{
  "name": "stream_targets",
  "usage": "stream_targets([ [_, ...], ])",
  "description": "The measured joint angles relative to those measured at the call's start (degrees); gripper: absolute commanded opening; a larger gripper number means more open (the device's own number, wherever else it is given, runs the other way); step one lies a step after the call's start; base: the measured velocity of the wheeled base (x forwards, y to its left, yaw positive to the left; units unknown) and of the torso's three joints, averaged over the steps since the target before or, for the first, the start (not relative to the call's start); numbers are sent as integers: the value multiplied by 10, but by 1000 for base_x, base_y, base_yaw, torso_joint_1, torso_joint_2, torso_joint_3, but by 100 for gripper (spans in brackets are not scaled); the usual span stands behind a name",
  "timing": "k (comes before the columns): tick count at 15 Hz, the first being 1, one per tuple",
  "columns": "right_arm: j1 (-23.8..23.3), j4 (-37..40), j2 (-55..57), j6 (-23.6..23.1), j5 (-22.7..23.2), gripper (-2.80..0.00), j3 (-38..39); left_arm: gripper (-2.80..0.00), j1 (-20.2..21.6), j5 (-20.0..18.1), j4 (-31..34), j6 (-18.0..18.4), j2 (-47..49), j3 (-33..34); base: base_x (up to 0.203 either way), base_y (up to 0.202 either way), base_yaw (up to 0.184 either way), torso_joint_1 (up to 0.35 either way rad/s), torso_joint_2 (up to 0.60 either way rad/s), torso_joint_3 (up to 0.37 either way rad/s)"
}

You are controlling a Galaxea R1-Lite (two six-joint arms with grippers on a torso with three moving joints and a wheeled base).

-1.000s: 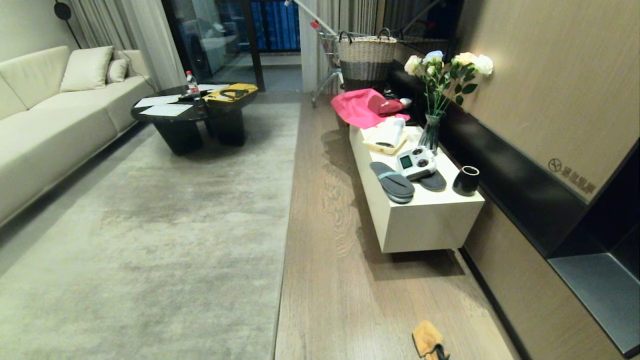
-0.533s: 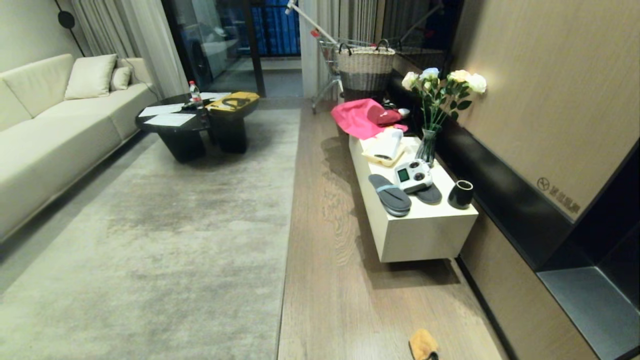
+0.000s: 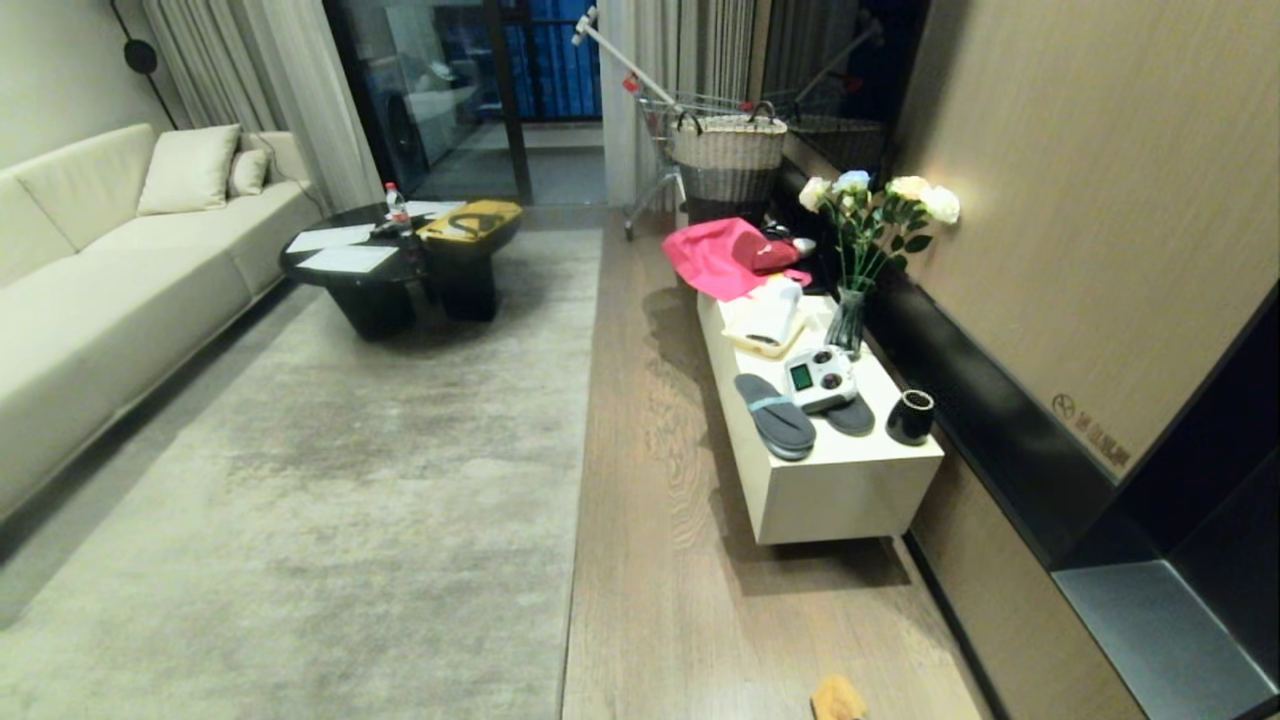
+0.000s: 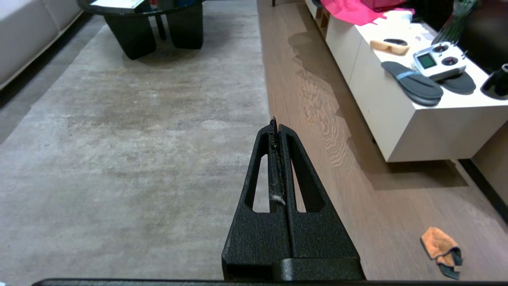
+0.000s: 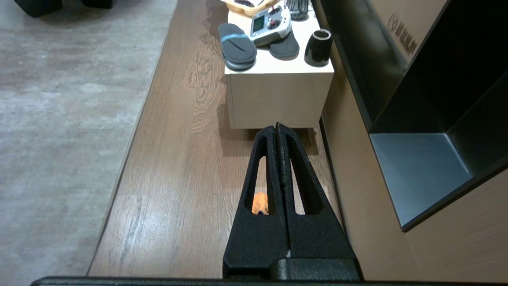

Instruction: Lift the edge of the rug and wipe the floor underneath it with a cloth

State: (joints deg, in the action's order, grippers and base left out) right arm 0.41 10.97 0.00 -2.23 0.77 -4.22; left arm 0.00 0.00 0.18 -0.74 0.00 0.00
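Underfoot, floor (image 3: 660, 560): light brown wood-grain planks with dark swirling grain lines and a slight sheen, running as a long strip from near to far between the rug and the bench.
Rug (image 3: 330, 500): very large, pale grey-beige, short pile with cloudy darker mottling, lying flat on the left.
Rug edge (image 3: 580, 480): a straight border flush against the planks, flat on the floor from near to far.
Cloth (image 4: 440, 249): small orange-tan rag, fuzzy and crumpled into a loose lump, with a dark piece at its near end; it lies on the bare planks on the right, well apart from the rug edge and nearer than the bench's near end.
Bench (image 3: 845, 490): long, low, cream-white box with square corners and a smooth matte face, along the right wall.
On the bench: a pair of dark grey flat slippers (image 3: 775, 415), a white handheld controller (image 3: 820, 378) with a small green screen resting partly on one slipper, a round black cup (image 3: 910, 417), and a glass vase of white roses (image 3: 870, 240).
Left claw (image 4: 276, 123): black, textured, triangular fingers with cut-out slots, pressed together on nothing, above the rug edge.
Right claw (image 5: 277, 128): same build, pressed together and empty, over the planks, with the cloth showing through one slot.
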Motion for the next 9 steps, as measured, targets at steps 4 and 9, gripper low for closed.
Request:
stream_targets([
  [4,0,0,0,0,0,-280,0,-280,0,0,0,0,0,0,0,0,0,211,-575,-364],
  [9,0,0,0,1,0,-280,0,-280,0,0,0,0,0,0,0,0,0,205,-510,-304],
])
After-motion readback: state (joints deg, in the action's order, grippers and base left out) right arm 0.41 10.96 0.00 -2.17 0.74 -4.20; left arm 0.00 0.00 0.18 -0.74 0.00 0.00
